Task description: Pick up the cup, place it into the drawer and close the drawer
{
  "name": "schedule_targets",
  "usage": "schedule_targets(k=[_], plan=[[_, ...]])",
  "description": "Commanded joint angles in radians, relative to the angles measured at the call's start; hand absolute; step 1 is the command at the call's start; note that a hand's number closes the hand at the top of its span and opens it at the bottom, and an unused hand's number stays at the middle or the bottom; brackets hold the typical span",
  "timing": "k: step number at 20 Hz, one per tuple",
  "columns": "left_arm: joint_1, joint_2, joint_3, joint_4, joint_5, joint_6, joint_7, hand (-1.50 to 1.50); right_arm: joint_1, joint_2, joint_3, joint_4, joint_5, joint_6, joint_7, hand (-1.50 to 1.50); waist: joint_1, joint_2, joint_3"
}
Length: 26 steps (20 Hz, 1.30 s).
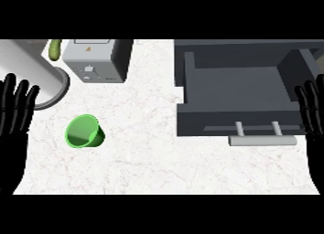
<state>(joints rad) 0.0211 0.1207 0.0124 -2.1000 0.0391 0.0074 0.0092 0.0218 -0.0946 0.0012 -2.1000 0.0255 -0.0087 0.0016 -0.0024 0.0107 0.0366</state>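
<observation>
The cup [84, 131] was found on the pale worktop [158, 164], left of centre, upright so that its open mouth faced up; it was well apart from the open drawer [242, 91] at the right. It was green, smooth and thin-walled, and was judged light, rigid and possibly slippery. A hold across the rim and outer wall was judged most suitable. The left robot hand [9, 114] was seen at the left edge, released, fingers straight and up, resting. The right robot hand [319, 114] was seen likewise at the right edge. Nothing was held.
</observation>
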Motion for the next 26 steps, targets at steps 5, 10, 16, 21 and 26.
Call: schedule_targets(k=[5,10,16,21,26], plan=[[0.004,0.08,0.003,-0.039,0.208,-0.204,0.022,-1.5,0.01,0.02,-0.013,0.019,-0.004,-0.007,-0.056,-1.5,0.005,-0.012,-0.037],[0.064,0.045,0.043,0.109,0.391,-0.253,0.047,-1.5,-0.051,-0.044,0.008,0.034,0.014,0.048,0.049,-1.5,0.006,-0.01,-0.037],[0.087,0.057,0.1,0.137,0.461,-0.314,0.056,-1.5,0.006,-0.042,-0.014,0.05,0.0,0.091,-0.004,-1.5,0.004,-0.011,-0.037],[0.118,0.027,0.107,0.311,0.323,-0.34,-0.088,-1.5,-0.11,-0.052,-0.06,0.107,-0.032,0.092,0.027,-1.5,0.005,-0.01,-0.037],[0.067,0.085,0.212,0.469,0.299,-0.347,-0.151,-1.5,-0.098,-0.084,-0.116,0.19,-0.058,0.141,-0.059,-1.5,0.004,-0.009,-0.037]])
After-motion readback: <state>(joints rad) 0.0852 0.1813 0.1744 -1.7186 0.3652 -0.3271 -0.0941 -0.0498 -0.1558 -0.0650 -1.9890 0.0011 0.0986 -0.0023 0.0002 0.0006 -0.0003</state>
